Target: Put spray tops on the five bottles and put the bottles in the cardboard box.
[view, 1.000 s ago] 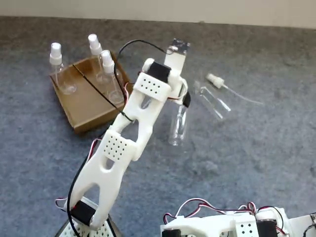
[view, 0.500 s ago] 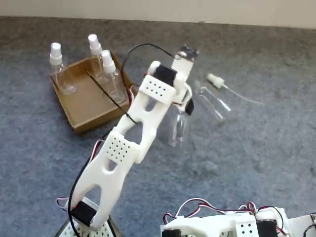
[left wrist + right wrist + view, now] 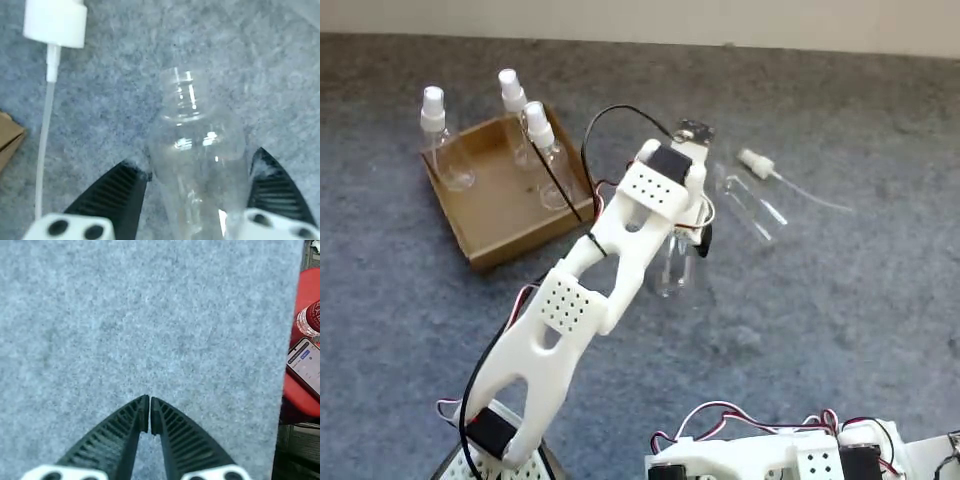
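Three capped bottles (image 3: 535,140) boxed; my left tool (image 3: 200,165) straddles the open bottle (image 3: 192,115). Hold it upright, neck clear for that spray top (image 3: 55,22). Right tool (image 3: 150,415) clenched, empty.

A makeshift robotics workspace: white arms (image 3: 570,300) with loose wiring (image 3: 720,412) on a grey felt-covered bench (image 3: 840,300), and a phone (image 3: 303,365) on something red (image 3: 310,290) beside it.

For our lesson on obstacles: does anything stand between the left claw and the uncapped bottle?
Nothing visible does. The uncapped bottle sits right inside the left claw, which is still open around it. The spray top lies off to one side on the carpet, out of the way.
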{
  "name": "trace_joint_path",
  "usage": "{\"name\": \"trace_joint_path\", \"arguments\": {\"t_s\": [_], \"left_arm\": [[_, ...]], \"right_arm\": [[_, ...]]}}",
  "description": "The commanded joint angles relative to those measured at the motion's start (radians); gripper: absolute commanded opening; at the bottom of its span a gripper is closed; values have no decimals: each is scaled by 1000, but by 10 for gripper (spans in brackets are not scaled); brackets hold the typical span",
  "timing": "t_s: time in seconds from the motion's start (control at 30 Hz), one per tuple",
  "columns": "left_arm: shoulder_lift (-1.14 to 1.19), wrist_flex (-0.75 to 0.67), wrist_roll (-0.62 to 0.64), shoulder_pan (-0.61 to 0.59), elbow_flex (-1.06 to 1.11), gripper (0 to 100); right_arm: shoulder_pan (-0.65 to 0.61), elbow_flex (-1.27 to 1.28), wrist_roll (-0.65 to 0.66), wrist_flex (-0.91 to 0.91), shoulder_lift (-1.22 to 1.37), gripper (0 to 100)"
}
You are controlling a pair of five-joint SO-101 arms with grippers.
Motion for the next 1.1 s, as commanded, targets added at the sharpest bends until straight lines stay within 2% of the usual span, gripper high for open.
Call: {"name": "trace_joint_path", "arguments": {"t_s": [0.0, 0.07, 0.27, 0.5, 0.77, 0.87, 1.07], "left_arm": [[-18, 9, 15, 10, -13, 252], [-21, 9, 15, 7, -13, 245], [-22, 8, 6, 13, -15, 120], [-38, 9, -49, 5, -25, 137], [-206, 12, -49, 4, -94, 136], [-277, 14, -49, 2, -94, 136], [-437, 17, -54, 1, -91, 136]], "right_arm": [[5, 170, 11, 10, -13, 9], [5, 170, 11, 10, -13, 9], [4, 170, 11, 10, -13, 9], [4, 170, 11, 10, -13, 9], [1, 170, 11, 10, -13, 9], [-59, 170, 11, 10, -13, 9], [-265, 170, 11, 10, -13, 9]]}}
